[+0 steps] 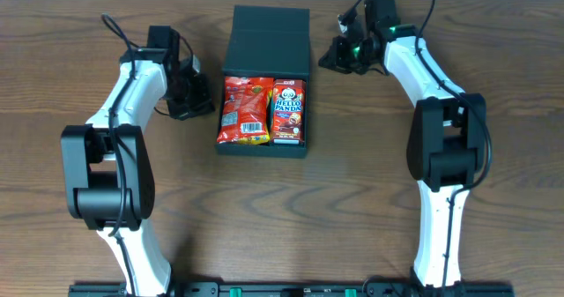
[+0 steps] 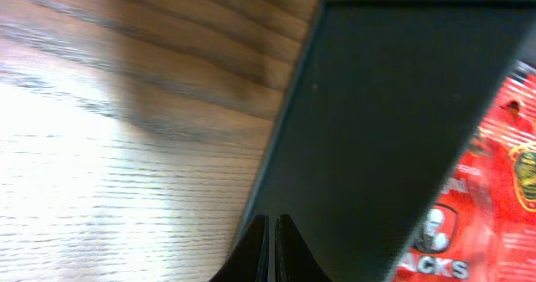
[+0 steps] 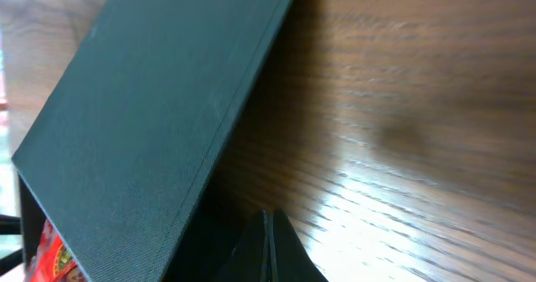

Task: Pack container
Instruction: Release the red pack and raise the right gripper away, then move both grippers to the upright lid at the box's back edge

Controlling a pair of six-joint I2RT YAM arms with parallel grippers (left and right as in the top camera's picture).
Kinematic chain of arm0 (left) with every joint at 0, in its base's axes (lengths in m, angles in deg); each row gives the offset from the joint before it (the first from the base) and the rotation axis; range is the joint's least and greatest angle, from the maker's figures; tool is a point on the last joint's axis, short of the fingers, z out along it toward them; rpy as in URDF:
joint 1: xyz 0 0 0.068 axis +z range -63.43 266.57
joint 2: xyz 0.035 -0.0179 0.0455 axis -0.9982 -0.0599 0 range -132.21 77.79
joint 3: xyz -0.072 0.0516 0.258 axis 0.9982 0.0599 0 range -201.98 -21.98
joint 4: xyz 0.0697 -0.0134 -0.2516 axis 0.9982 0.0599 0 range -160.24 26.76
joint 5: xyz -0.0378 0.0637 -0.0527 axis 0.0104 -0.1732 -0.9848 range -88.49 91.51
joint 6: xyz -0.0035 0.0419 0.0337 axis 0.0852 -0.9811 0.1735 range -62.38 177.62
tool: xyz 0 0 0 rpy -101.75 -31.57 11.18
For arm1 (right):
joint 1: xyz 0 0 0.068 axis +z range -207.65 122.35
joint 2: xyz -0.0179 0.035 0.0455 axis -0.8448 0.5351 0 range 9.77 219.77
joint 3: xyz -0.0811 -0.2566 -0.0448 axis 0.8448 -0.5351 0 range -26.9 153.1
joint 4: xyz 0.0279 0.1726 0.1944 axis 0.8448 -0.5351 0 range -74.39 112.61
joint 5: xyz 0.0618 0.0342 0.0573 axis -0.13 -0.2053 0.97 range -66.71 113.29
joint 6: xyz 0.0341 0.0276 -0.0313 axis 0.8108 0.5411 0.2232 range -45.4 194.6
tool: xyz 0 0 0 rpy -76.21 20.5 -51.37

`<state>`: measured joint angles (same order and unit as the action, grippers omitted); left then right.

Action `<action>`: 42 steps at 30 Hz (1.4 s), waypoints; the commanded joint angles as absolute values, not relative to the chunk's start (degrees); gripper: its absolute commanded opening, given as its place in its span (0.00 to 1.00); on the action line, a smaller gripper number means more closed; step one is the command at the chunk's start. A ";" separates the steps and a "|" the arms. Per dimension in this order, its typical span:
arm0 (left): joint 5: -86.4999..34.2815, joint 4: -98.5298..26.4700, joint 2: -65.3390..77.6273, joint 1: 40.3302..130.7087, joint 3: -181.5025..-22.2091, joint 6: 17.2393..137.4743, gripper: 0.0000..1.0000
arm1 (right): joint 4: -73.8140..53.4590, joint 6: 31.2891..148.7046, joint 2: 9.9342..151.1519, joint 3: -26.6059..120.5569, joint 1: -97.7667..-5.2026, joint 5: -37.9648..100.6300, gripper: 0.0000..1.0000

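- The container (image 1: 262, 150) sits on the wooden table (image 1: 352, 200) between the two arms. Its flat lid (image 1: 269, 40) is swung open on the side away from the robot's base.
- Inside the container, a red snack bag (image 1: 245, 110) fills the left half and a Hello Panda box (image 1: 288, 110) fills the right half. The two lie side by side and touch.
- The left gripper (image 1: 196, 99) is just left of the container, level with its open tray and pointing at the left wall. The overhead view shows a strip of table between them.
- In the left wrist view, that gripper (image 2: 272, 219) has its fingers (image 2: 255, 248) drawn in narrow, with only a sliver between them and nothing held. The container's dark wall (image 2: 394, 123) rises right ahead of the tips, and the red snack bag (image 2: 494, 182) shows past its edge. Whether the tips touch the wall cannot be told.
- The right gripper (image 1: 333, 55) is just right of the container, beside the right edge of the open lid.
- In the right wrist view, that gripper (image 3: 268, 217) has its fingers (image 3: 280, 253) pressed together and empty. The lid (image 3: 142, 131) slants up and to the left of them, close by, and bare table lies on the other side.
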<state>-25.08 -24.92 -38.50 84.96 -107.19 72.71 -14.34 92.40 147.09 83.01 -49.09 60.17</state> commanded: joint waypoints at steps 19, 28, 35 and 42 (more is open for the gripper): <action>-25.37 -25.09 -39.18 84.87 -106.86 73.11 0.06 | -8.96 99.13 152.83 82.85 -48.61 67.93 0.01; -25.37 -25.09 -39.18 84.87 -106.86 73.13 0.06 | -3.00 104.88 153.49 82.85 -48.06 70.31 0.02; -25.37 -25.11 -39.18 84.87 -106.86 73.11 0.06 | 0.89 107.96 153.49 82.85 -47.65 74.77 0.02; -25.37 -25.13 -39.18 84.87 -106.86 73.11 0.06 | 3.25 109.36 153.49 82.85 -47.65 78.84 0.01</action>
<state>-25.13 -25.27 -38.50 84.74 -107.17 72.84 2.58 108.20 153.25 82.98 -48.33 74.03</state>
